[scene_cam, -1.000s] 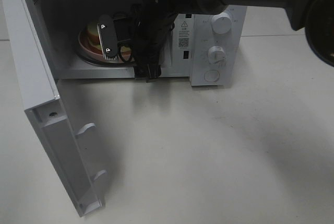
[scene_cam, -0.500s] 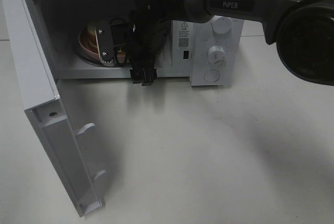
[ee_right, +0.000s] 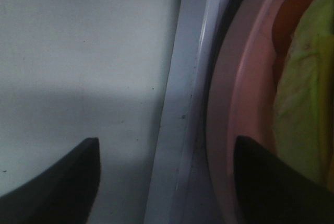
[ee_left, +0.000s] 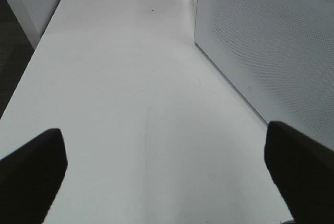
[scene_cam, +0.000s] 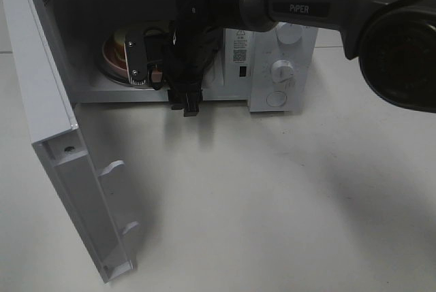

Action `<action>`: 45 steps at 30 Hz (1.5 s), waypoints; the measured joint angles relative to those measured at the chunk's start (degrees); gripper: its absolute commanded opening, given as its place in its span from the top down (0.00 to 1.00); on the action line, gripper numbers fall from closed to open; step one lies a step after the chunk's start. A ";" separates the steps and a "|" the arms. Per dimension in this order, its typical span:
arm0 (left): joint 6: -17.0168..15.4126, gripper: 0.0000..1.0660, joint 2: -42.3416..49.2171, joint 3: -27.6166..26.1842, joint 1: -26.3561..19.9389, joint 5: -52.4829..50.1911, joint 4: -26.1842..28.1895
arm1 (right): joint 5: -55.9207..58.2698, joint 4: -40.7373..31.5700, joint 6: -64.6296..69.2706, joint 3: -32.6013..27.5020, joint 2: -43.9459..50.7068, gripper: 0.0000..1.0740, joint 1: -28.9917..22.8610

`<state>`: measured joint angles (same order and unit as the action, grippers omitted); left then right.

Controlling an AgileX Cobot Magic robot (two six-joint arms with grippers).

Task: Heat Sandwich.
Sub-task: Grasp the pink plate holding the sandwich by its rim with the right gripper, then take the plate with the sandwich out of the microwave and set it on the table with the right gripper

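Inside the open microwave (scene_cam: 283,67), the right gripper (scene_cam: 146,60) reaches the plate (ee_right: 229,104) holding the sandwich (ee_right: 305,104); its grip is unclear. Left gripper (ee_left: 167,166) hangs released above the tabletop (ee_left: 130,78).

The right arm (scene_cam: 204,40) hides much of the sandwich (scene_cam: 121,41) and pink plate (scene_cam: 112,67) inside the microwave (scene_cam: 272,94). In the right wrist view the plate and the yellow-green filling are cut off by the edge and blurred. Both wrist views show only 2 dark fingertips (ee_left: 31,177), cropped. The microwave's dial markings are too small to read.
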<state>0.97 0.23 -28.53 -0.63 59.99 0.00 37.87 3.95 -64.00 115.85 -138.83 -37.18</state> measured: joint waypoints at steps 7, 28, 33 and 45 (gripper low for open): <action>0.00 0.08 0.00 0.00 0.00 0.00 0.00 | -1.66 0.63 3.15 0.40 0.11 1.00 0.06; 0.00 0.08 0.00 0.00 0.00 0.00 0.00 | 2.81 -3.95 -6.42 0.40 0.80 1.00 0.52; 0.00 0.08 0.00 0.00 0.00 0.00 0.00 | 4.35 -4.53 -8.02 0.11 1.55 1.00 0.63; 0.00 0.08 0.00 0.00 0.00 0.00 0.00 | -3.95 -5.84 -15.07 -13.12 9.68 1.00 0.63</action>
<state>0.97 0.23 -28.53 -0.63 59.99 0.00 33.92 -1.89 -79.07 102.73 -129.14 -36.55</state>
